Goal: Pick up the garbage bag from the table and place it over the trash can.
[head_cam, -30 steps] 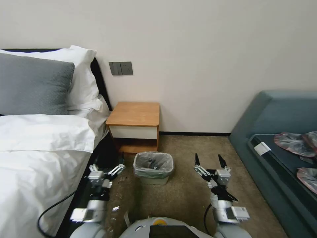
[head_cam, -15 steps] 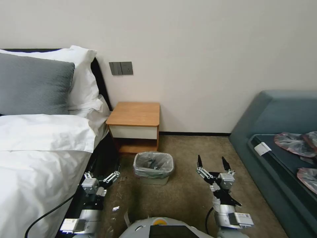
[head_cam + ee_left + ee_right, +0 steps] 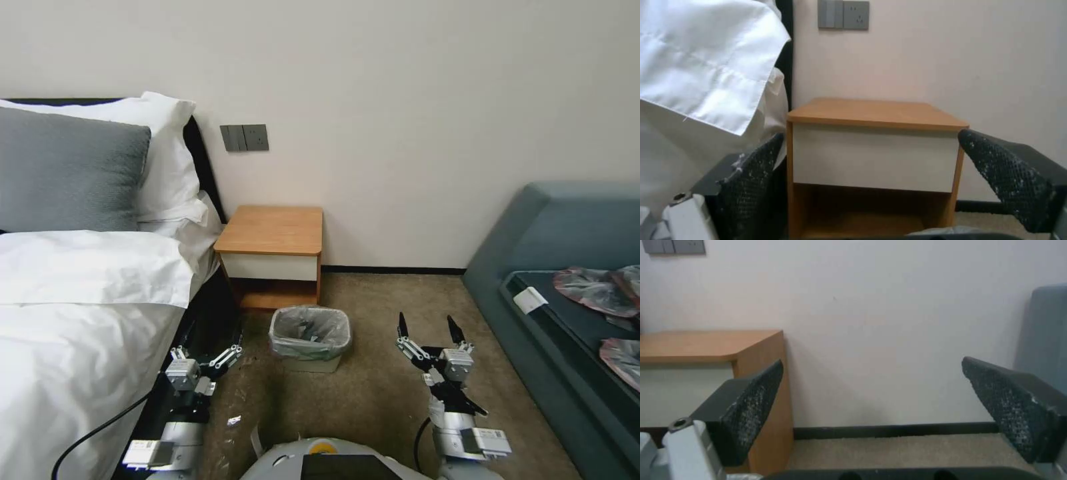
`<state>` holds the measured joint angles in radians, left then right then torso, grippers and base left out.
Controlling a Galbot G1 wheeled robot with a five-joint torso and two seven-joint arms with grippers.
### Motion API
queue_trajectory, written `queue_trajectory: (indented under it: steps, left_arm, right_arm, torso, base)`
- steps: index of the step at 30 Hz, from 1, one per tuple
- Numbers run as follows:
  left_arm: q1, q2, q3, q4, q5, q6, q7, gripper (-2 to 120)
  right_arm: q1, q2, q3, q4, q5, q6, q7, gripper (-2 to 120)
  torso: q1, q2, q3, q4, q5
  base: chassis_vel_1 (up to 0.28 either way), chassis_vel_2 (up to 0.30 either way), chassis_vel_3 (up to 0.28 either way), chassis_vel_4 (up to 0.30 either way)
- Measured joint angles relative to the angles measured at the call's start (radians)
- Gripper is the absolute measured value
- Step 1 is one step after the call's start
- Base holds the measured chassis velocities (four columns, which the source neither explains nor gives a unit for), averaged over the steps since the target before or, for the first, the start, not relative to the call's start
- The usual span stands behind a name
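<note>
I see the garbage bag already lining the trash can, dead ahead between my left gripper and right gripper, both jaws apart, the nightstand beyond.

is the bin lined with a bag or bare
Lined. A crinkled grey bag sits inside the bin and folds over its rim. Both claws, left and right, are open and apart from it.
</note>
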<state>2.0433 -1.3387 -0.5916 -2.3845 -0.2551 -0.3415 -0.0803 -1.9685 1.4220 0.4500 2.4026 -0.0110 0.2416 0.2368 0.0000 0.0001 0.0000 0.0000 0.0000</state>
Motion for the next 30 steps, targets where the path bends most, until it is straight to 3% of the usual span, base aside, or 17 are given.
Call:
queue_trajectory:
  steps: [30]
  left_arm:
    - [0.000,0.000,0.001,0.001,0.001,0.001,-0.001,100]
  right_arm:
    - [0.001,-0.001,0.000,-0.001,0.001,-0.002,-0.001,100]
  torso:
    - [0.000,0.000,0.000,0.0000,0.0000]
  base:
    - [0.000,0.000,0.000,0.000]
